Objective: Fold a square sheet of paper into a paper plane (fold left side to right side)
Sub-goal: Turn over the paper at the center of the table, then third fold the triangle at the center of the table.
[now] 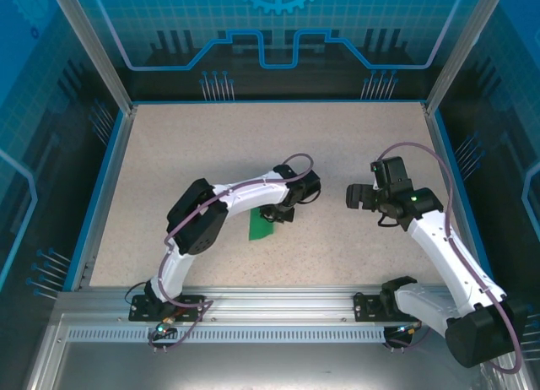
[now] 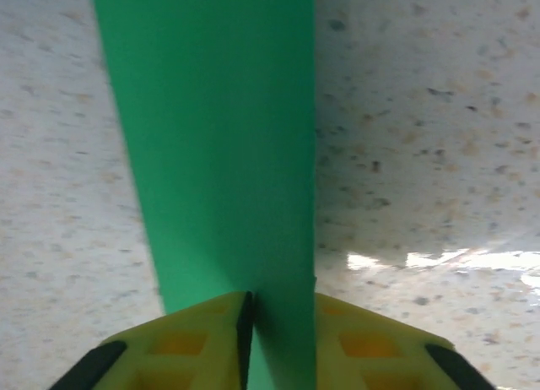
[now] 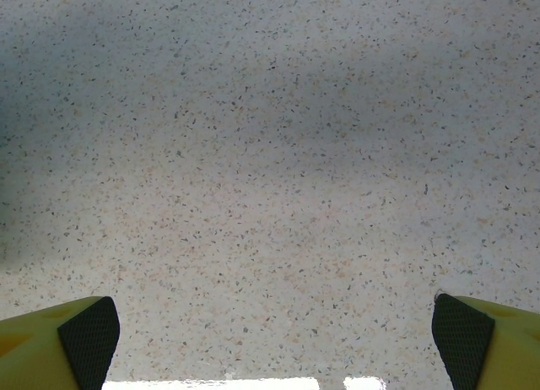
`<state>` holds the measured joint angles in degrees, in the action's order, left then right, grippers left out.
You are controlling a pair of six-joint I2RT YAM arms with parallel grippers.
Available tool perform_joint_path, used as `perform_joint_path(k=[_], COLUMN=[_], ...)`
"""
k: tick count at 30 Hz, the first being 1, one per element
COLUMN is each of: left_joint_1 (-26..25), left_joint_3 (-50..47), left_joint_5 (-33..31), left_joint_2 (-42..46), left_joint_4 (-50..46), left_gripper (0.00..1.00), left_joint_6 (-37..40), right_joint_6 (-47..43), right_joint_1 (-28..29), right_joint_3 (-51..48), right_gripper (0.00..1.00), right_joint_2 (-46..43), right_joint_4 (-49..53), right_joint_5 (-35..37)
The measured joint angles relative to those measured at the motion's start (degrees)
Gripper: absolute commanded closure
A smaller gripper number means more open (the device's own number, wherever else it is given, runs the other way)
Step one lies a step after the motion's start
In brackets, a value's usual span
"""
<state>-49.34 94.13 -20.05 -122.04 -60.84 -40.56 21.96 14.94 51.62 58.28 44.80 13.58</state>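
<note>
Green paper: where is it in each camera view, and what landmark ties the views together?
Top external: the green paper lies on the table near its middle, partly under the left arm's wrist.
Left wrist: a broad strip from the top edge down between the left fingers.
Right wrist: speckled surface between the wide-apart right fingers.
Shared landmark: the speckled table top.

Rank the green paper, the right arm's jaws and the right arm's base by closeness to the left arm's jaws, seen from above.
1. Green paper, right at the left gripper, at its jaws.
2. Right gripper, off to the right, jaws open.
3. Right arm's base, at the near edge, lower right.
</note>
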Motion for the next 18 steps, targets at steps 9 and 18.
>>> perform_joint_path(k=[9, 18], left_joint_1=[1.44, 9.14], left_joint_3=[-1.05, -16.39], left_joint_5=[11.23, 24.09], left_joint_2=[1.38, 23.54], left_joint_4=[7.19, 19.76], left_gripper=[0.44, 0.30], left_joint_6=[4.02, 5.09], right_joint_6=[-0.46, 1.07], right_joint_1=[0.00, 0.63], right_joint_3=[0.00, 0.02], right_gripper=[0.01, 0.19], right_joint_2=[2.16, 10.43], right_joint_4=[-0.61, -6.80], right_joint_5=[-4.72, -18.12])
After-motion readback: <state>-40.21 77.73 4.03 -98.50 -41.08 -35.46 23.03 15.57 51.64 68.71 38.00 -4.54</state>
